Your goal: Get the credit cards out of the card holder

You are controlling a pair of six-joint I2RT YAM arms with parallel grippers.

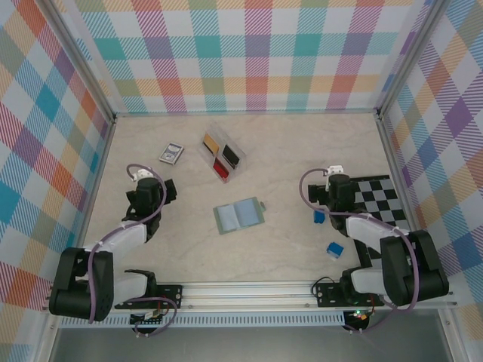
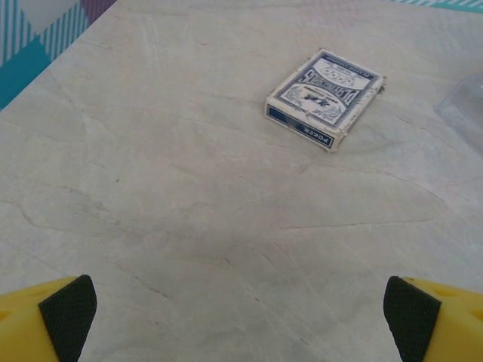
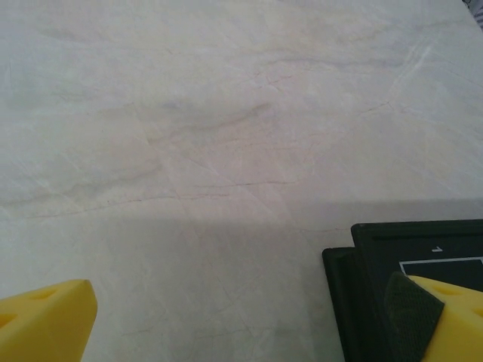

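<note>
The card holder (image 1: 238, 216) lies open and flat mid-table, pale blue-grey inside with a sage-green edge. Its pockets look plain from above, and the credit cards are hidden from here. My left gripper (image 1: 170, 190) (image 2: 241, 317) hovers to the holder's left, open, with bare table between its yellow fingers (image 2: 56, 320). To the holder's right my right gripper (image 1: 321, 197) (image 3: 241, 317) is open too and holds nothing. Both stand well apart from the holder.
A clear compartment tray (image 1: 207, 157) behind the holder carries tan, red and dark flat pieces. A poker deck (image 1: 171, 153) (image 2: 324, 96) lies to its left. Two blue blocks (image 1: 320, 216) (image 1: 334, 248) and a checkerboard (image 1: 385, 197) (image 3: 377, 249) sit by the right arm.
</note>
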